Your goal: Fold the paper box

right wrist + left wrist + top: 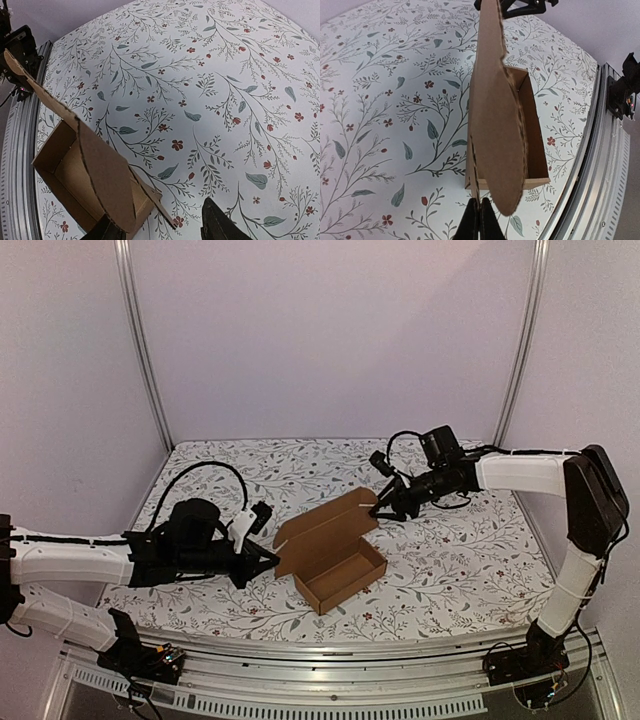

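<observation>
The paper box point(335, 558) is plain brown cardboard in the middle of the floral cloth. Its open tray point(345, 575) rests on the cloth and its lid point(325, 525) stands raised behind it. My left gripper point(268, 558) is shut on the thin left edge of the lid, seen edge-on between the fingertips point(470, 222) in the left wrist view, with the lid's rounded flap point(497, 125) rising just beyond. My right gripper point(380, 508) is at the lid's right end. Its jaws stand wide apart in the right wrist view, one finger point(220, 225) bare and the other behind the lid's flap point(107, 180).
An aluminium rail point(350, 670) runs along the near table edge, also in the left wrist view as the rail point(600, 175). Pale walls and two upright posts point(145, 350) close in the back. The floral cloth point(460, 570) covers the whole table.
</observation>
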